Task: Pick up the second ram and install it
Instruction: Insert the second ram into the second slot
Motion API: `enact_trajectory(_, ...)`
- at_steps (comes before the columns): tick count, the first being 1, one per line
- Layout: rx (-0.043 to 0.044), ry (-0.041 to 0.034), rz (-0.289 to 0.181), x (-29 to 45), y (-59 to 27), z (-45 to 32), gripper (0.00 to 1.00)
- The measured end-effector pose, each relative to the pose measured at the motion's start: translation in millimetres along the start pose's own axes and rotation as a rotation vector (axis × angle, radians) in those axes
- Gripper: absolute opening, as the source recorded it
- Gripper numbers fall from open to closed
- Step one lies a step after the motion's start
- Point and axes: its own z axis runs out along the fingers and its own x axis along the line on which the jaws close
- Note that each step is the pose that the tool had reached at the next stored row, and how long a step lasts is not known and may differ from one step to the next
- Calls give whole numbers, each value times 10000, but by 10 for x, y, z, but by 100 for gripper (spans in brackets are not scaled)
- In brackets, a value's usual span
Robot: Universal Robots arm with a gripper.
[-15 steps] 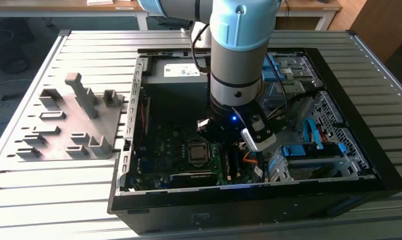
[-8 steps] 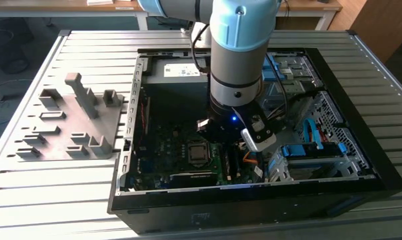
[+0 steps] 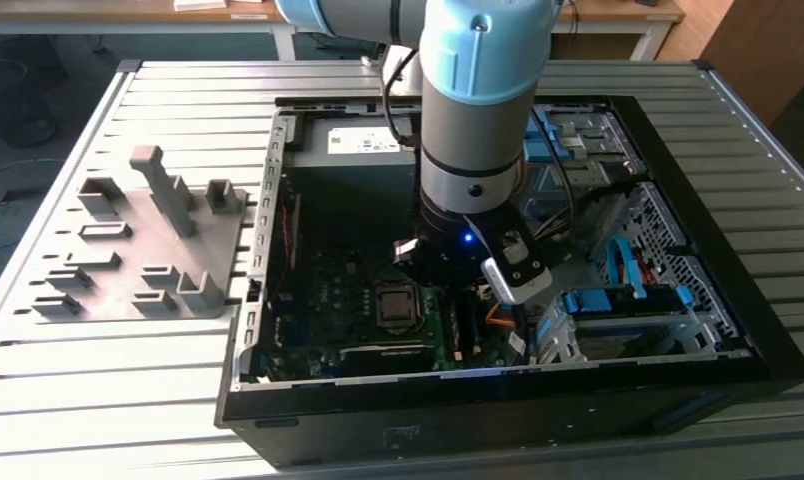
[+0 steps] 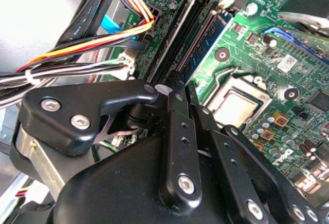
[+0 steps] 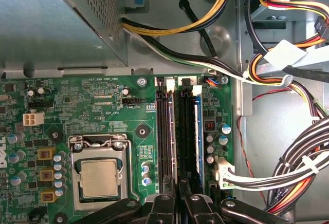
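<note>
Slatted metal table (image 3: 55, 400) is topped by one open computer case (image 3: 509, 412), with one gray tray (image 3: 122, 250) at its 9 o'clock in the exterior view. Several white labels are seen, their writing unreadable. Two blue memory sticks are seated upright beside the processor (image 5: 98, 178). The gripper (image 5: 178, 199) is held just over the slots; whether it is apart or clamped cannot be told.

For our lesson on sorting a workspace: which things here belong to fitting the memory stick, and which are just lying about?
Job: black tool; thin blue-green memory sticks in their slots; long black plastic memory slots.
Lying about: grey plastic holder tray; square silver processor; yellow-and-black cable bundle.
</note>
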Motion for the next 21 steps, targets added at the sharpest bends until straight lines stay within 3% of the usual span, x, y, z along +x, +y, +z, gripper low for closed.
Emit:
enact_trajectory(7,1,-2,0,-2,0,-35,14)
enact_trajectory(21,-15,4,-2,-9,1,-17,14)
